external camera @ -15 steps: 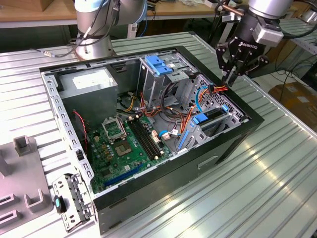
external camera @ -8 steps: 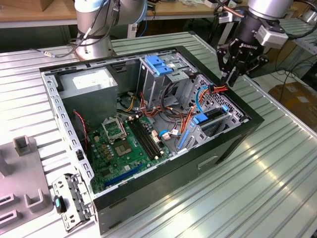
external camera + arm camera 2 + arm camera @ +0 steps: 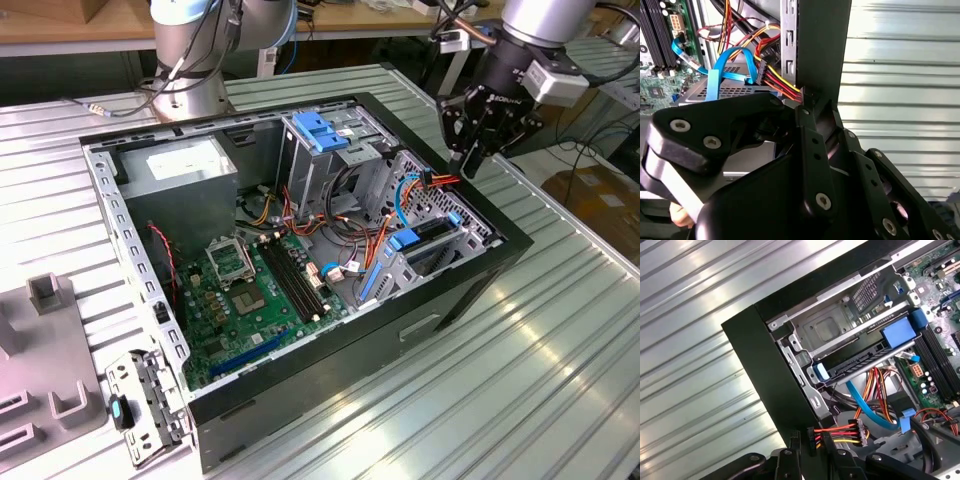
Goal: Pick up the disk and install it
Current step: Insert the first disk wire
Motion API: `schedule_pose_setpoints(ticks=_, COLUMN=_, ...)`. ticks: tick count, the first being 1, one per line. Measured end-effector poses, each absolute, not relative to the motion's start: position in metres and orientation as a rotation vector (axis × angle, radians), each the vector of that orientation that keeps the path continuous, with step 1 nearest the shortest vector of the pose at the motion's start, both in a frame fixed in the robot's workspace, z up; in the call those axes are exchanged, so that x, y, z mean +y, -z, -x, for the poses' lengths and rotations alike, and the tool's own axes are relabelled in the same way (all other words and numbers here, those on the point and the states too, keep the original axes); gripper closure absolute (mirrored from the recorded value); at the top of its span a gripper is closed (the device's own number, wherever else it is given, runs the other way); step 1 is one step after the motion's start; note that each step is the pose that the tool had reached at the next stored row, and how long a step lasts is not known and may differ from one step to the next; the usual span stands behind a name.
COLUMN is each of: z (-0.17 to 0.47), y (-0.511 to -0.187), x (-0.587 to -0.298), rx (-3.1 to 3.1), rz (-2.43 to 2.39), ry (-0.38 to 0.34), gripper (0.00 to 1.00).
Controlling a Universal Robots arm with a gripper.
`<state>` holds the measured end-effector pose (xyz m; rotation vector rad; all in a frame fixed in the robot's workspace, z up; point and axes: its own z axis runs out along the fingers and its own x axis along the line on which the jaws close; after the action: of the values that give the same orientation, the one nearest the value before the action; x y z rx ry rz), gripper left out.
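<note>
Exterior view, left to right: the open computer case (image 3: 300, 380) lies on the ribbed counter (image 3: 560, 350), the disk (image 3: 432, 232) sits in its drive bay, and the tool (image 3: 478, 152) hovers above the case's edge, empty, its jaws partly parted.

The dark-grey disk with bright blue rails (image 3: 865, 356) sat in a black computer case (image 3: 420, 330) on a ribbed silvery table (image 3: 560, 380).
</note>
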<state>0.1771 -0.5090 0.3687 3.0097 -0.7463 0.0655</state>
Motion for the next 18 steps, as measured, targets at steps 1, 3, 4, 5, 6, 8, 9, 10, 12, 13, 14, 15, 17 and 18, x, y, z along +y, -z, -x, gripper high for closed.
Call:
schedule_pose_setpoints(ticks=1, z=-0.177, y=-0.3682, x=-0.5095, rx=-0.732, rz=-3.014, ry=-0.069, gripper=0.7)
schedule_pose_setpoints(ticks=3, z=-0.1754, y=-0.3672, x=-0.5103, rx=-0.722, rz=-3.018, ry=-0.074, gripper=0.7)
schedule_pose_setpoints(ticks=4, z=-0.1731, y=-0.3659, x=-0.5105, rx=-0.719, rz=-3.021, ry=-0.079, gripper=0.7)
schedule_pose_setpoints(ticks=5, z=-0.1721, y=-0.3656, x=-0.5106, rx=-0.718, rz=-3.023, ry=-0.084, gripper=0.7)
schedule_pose_setpoints(ticks=6, z=-0.1721, y=-0.3656, x=-0.5106, rx=-0.717, rz=-3.023, ry=-0.087, gripper=0.7)
schedule_pose_setpoints(ticks=8, z=-0.172, y=-0.3656, x=-0.5105, rx=-0.717, rz=-3.023, ry=-0.088, gripper=0.7)
schedule_pose_setpoints(ticks=9, z=-0.172, y=-0.3656, x=-0.5105, rx=-0.717, rz=-3.023, ry=-0.088, gripper=0.7)
schedule_pose_setpoints(ticks=10, z=-0.172, y=-0.3656, x=-0.5106, rx=-0.717, rz=-3.023, ry=-0.088, gripper=0.71)
schedule_pose_setpoints(ticks=12, z=-0.172, y=-0.3673, x=-0.5105, rx=-0.717, rz=-3.023, ry=-0.088, gripper=0.83)
schedule_pose_setpoints(ticks=13, z=-0.172, y=-0.3701, x=-0.5105, rx=-0.717, rz=-3.022, ry=-0.088, gripper=0.83)
schedule_pose_setpoints(ticks=14, z=-0.172, y=-0.3706, x=-0.5106, rx=-0.717, rz=-3.021, ry=-0.088, gripper=0.83)
schedule_pose_setpoints(ticks=15, z=-0.172, y=-0.3705, x=-0.5106, rx=-0.717, rz=-3.021, ry=-0.088, gripper=0.83)
schedule_pose_setpoints(ticks=17, z=-0.1721, y=-0.3706, x=-0.5106, rx=-0.717, rz=-3.021, ry=-0.088, gripper=0.83)
schedule_pose_setpoints(ticks=18, z=-0.1717, y=-0.3708, x=-0.5105, rx=-0.717, rz=-3.021, ry=-0.088, gripper=0.83)
